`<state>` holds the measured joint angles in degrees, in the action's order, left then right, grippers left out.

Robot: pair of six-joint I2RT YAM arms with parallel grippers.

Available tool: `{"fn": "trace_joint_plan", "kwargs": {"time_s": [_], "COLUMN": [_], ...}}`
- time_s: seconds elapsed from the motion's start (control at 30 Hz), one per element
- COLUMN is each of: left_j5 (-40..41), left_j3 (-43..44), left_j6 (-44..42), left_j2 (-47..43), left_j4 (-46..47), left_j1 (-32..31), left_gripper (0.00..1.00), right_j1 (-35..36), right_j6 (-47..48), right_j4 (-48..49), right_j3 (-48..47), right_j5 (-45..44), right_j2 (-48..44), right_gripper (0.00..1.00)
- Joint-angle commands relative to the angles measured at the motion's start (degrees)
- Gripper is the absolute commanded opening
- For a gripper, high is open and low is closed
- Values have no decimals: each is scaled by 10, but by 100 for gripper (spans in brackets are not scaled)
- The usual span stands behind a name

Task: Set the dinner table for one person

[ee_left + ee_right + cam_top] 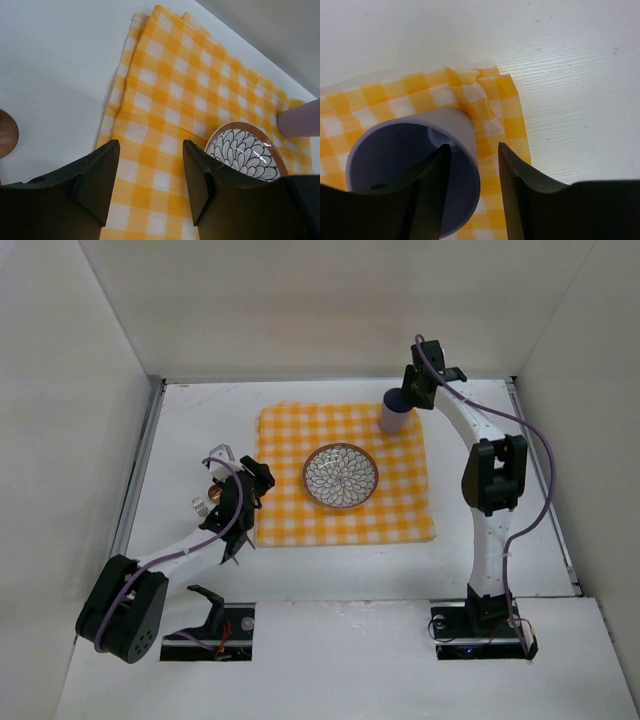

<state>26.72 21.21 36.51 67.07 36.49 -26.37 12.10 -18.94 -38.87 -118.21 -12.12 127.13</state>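
There's the left claw (150,150), jaws apart and empty, hanging over the checked cloth's (290,430) left edge on the white table (200,415). The right claw (472,150) straddles the lilac cup's (410,165) rim at the cloth's far right corner, jaws parted, not pinching. The patterned bowl (340,476) sits mid-cloth.

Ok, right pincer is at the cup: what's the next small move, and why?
Probably lift the right pincer straight up. Its jaws stand open astride the rim of the lilac cup, which stands upright on the checked cloth, so it looks placed; pulling sideways could tip it.
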Motion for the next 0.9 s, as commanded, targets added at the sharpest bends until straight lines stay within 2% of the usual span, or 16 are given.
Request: {"fn": "trace_joint_plan", "kwargs": {"time_s": [0.0,0.17,0.3,0.4,0.43,0.5,0.53,0.6,0.67,0.73,0.8,0.87], "left_j5": [7,19,45,68,75,91,97,107,112,112,106,108], "left_j3": [14,23,41,68,73,82,84,89,86,80,84,93], "left_j6": [0,-6,-12,-21,-22,-20,-14,-1,22,41,58,63], "left_j2": [-1,-1,-3,-25,-33,-57,-68,-90,-108,-111,-91,-63], "left_j4": [9,-2,-35,-99,-119,-183,-215,-292,-370,-410,-444,-466], "left_j1": [8,7,-3,-17,-21,-31,-33,-33,-24,-15,-4,-2], "left_gripper": [51,50,48,39,35,22,19,18,19,25,32,35], "right_j1": [4,4,9,24,34,62,79,114,145,175,207,231], "right_j6": [5,0,-11,-33,-39,-47,-60,-104,-141,-168,-177,-177], "right_j4": [20,57,110,178,215,308,356,425,459,463,473,482], "right_j3": [-24,20,89,183,232,351,414,520,589,633,679,721], "right_j5": [-11,-22,-38,-44,-45,-40,-36,-20,2,14,12,14], "right_j2": [-60,-136,-224,-310,-346,-424,-461,-513,-531,-536,-551,-572], "right_gripper": [52,59,63,63,61,43,28,14,12,13,18,25]}}
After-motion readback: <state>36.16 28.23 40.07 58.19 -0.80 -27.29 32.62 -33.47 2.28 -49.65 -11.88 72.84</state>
